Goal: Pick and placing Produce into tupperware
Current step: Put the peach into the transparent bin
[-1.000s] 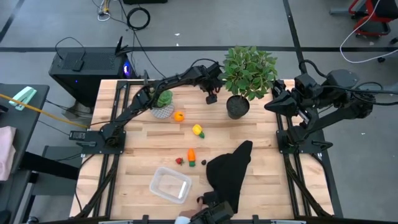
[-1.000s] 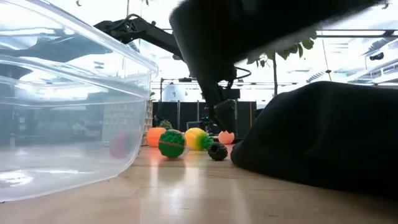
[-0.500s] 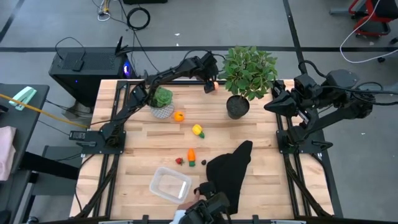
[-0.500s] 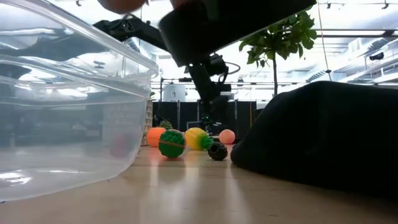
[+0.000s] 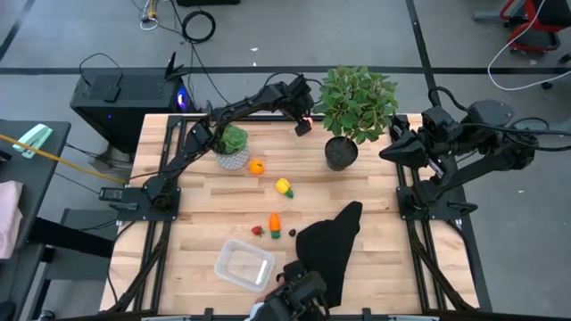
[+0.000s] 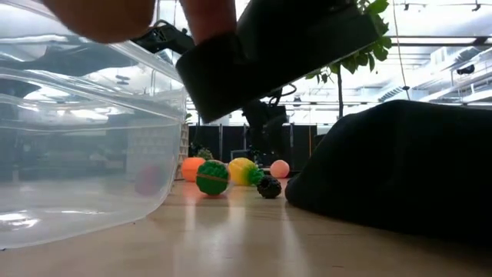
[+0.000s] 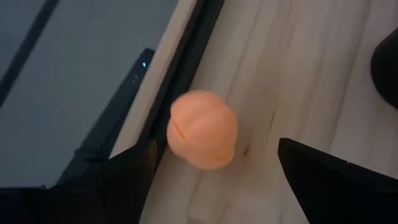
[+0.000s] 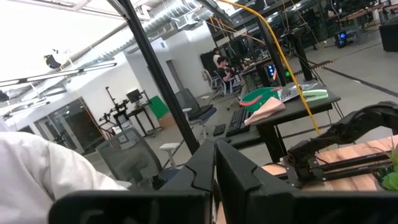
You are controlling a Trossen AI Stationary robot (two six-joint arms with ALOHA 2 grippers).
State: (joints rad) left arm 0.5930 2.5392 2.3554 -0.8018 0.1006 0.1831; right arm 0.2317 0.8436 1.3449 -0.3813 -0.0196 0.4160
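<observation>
A peach-coloured toy fruit (image 7: 202,127) lies on the wood at the table's far edge. My left gripper (image 7: 214,149) is over it, open, one finger on each side and apart from it; in the high view this gripper (image 5: 302,127) is beside the big plant. More produce lies mid-table: an orange piece (image 5: 256,166), a yellow one (image 5: 284,187), a carrot (image 5: 275,220) and a red one (image 5: 257,231). The clear tupperware (image 5: 244,265) stands near the front edge. My right gripper (image 8: 214,168) is shut and raised at the table's right side.
A large potted plant (image 5: 357,102) and a small one (image 5: 234,145) stand at the back. A black cloth (image 5: 328,245) lies right of the tupperware. A person's hand with a dark object (image 5: 294,299) is at the near edge, filling the top of the low view (image 6: 277,46).
My left gripper has moved toward the table's far edge, over the peach-coloured fruit, and has stayed open. The person's hand with the dark object has shifted at the near edge. The produce and tupperware have stayed where they were.
</observation>
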